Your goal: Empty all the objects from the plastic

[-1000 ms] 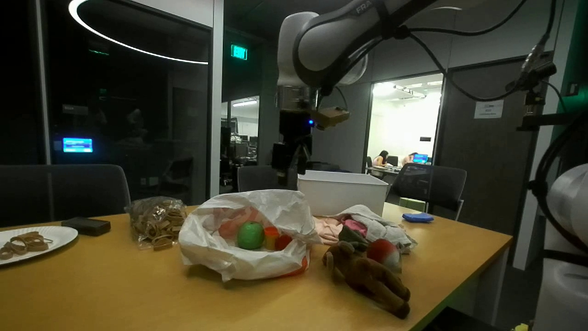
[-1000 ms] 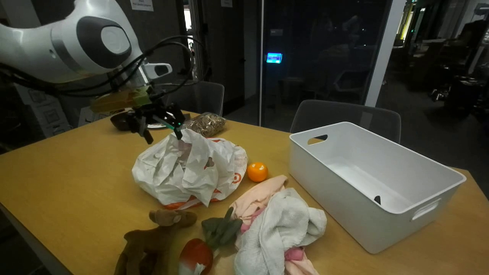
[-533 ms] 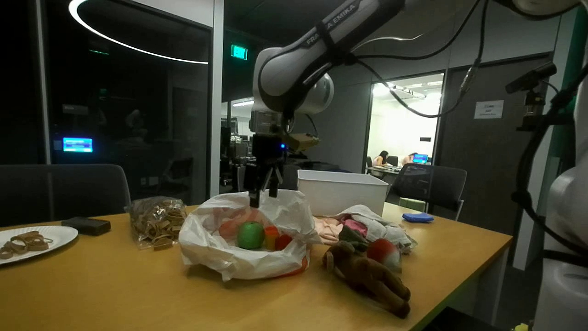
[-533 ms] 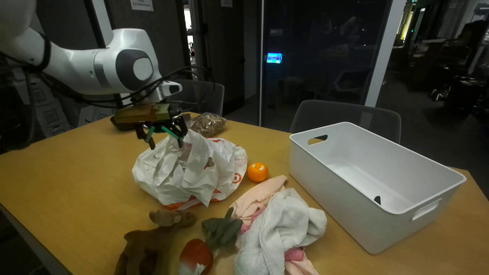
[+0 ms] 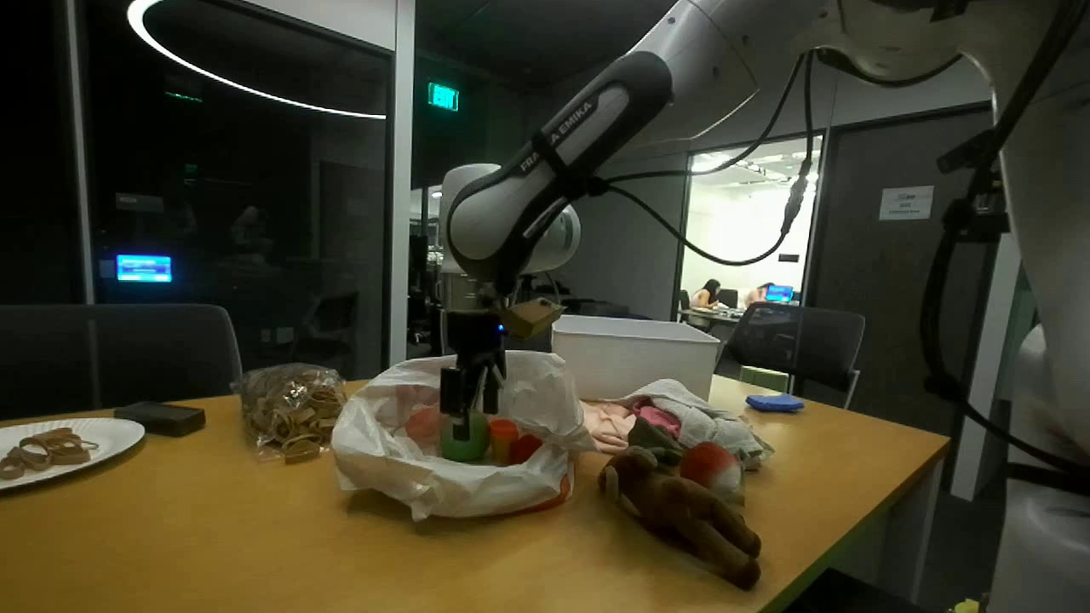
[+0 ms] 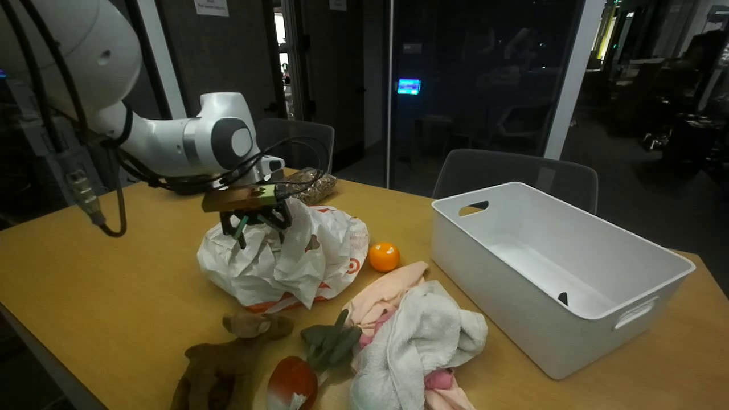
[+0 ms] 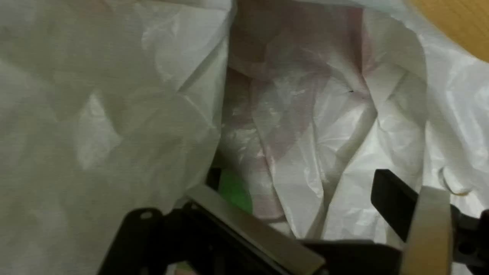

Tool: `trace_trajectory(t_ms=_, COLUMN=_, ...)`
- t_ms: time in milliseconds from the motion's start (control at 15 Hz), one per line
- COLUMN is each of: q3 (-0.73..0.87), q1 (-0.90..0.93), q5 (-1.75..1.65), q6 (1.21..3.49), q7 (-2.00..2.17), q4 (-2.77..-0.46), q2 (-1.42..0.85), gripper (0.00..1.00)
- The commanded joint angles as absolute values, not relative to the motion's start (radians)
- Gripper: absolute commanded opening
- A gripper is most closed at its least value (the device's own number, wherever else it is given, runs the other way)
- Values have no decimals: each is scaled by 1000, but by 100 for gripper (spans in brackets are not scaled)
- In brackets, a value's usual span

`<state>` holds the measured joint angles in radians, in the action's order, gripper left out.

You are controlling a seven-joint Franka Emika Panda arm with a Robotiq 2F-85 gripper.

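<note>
Down and leftward since the earlier frame, my claw (image 5: 476,419) now dips into the mouth of the plastic bag (image 5: 443,496), left of centre in an exterior view. Its jaws stand wide, grasping nothing. Near it, inside, sits the green ball (image 5: 470,449); I can't tell whether we touch. Closing off-centre could roll it away, and the loose flap (image 7: 114,133) at the wrist view's left might get pinched, dragging the bag along.

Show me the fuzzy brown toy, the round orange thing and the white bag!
Fuzzy brown toy (image 5: 667,502), in an exterior view: on its body.
Round orange thing (image 6: 384,258), in an exterior view: on its middle.
White bag (image 6: 293,269), in an exterior view: on its crumpled side.
</note>
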<state>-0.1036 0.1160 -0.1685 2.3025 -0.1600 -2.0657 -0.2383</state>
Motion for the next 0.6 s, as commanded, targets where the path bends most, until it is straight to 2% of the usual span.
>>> trace_trajectory(t_ms=0, q3=-82, q1=128, q5=-273, q6=2306, q7=-142, q4=-1992, q2=-315, gripper=100)
trace_trajectory(t_ms=533, q3=-50, q1=150, q5=-450, q6=2405, q7=-118, q4=-1938, q2=-389, gripper=100)
